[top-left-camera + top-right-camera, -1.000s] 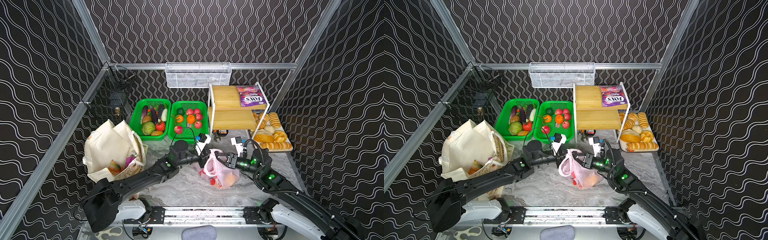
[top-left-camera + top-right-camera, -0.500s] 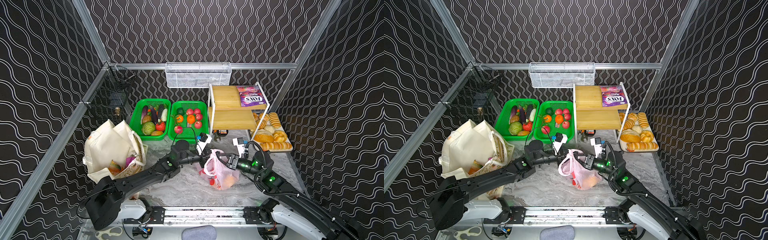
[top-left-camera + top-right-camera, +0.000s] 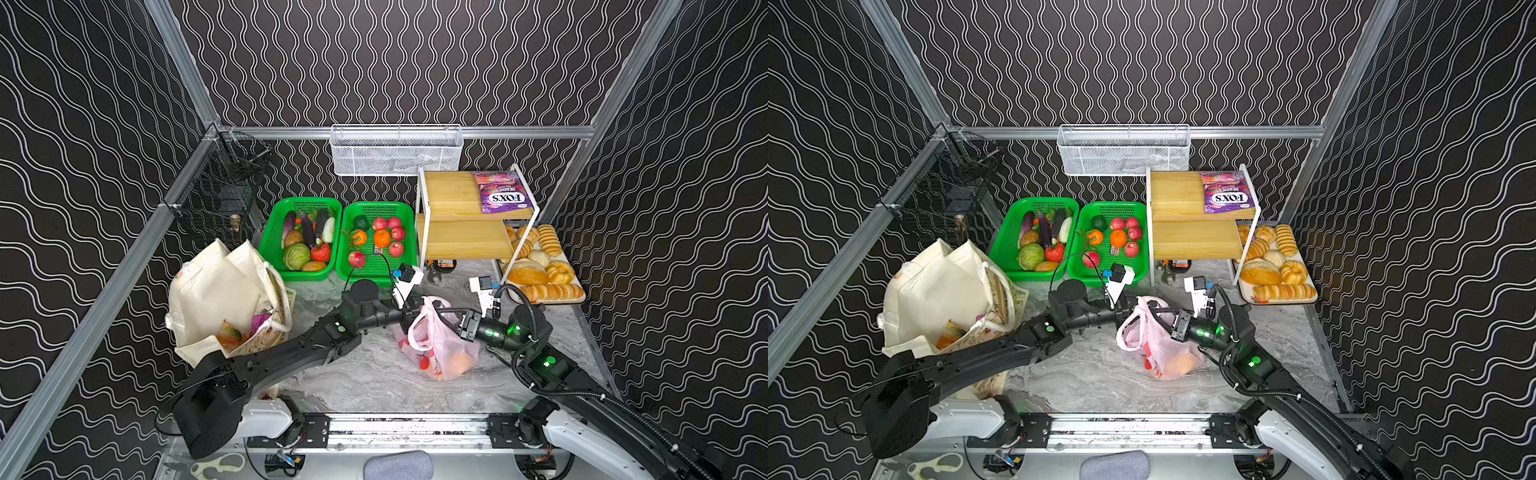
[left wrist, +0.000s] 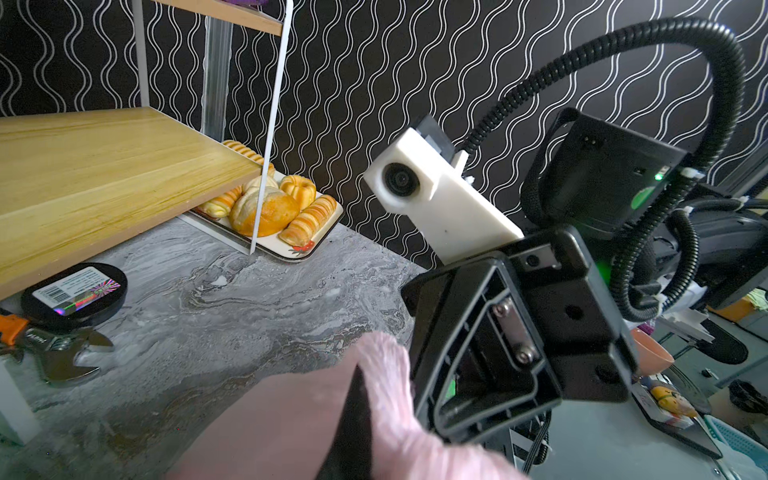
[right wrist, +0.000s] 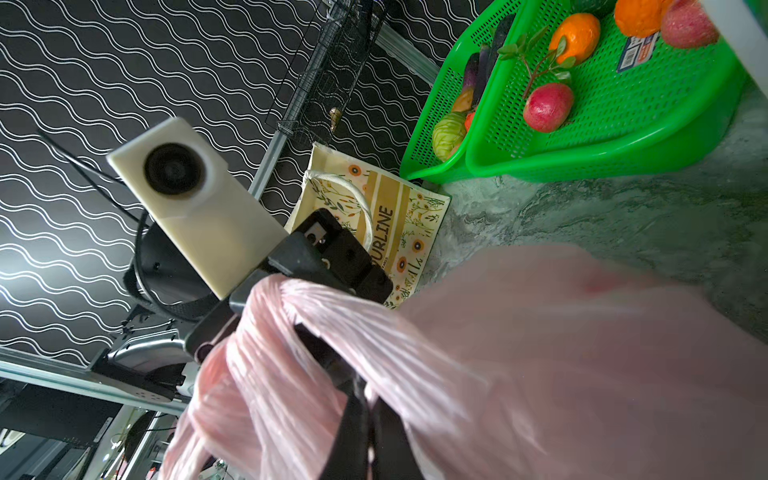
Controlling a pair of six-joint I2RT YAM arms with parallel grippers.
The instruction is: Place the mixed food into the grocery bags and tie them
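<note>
The pale-pink plastic bag [image 3: 440,349] [image 3: 1158,345] lies mid-table with red apples [image 3: 424,362] and an orange fruit [image 3: 457,361] showing through it. My left gripper [image 3: 409,316] [image 4: 353,399] is shut on one bunched handle at the bag's top. My right gripper [image 3: 451,320] [image 5: 365,432] meets it from the other side, shut on the other handle, with thin plastic pinched between its dark fingers [image 5: 353,436]. The cream floral tote [image 3: 224,299] [image 5: 390,224] slumps at the left, with packets [image 3: 259,322] inside its mouth.
Two green mesh baskets [image 3: 305,200] [image 3: 374,266] of produce stand behind the bag. A wooden shelf [image 3: 457,199] holds a purple FOX'S packet [image 3: 500,197]; a wrench [image 4: 62,353] lies under it. A bread tray [image 3: 579,297] sits at the right, near the wall.
My right gripper's jaws have closed onto the pink bag's handle. Both arms have barely shifted, and the left grip is unchanged.
</note>
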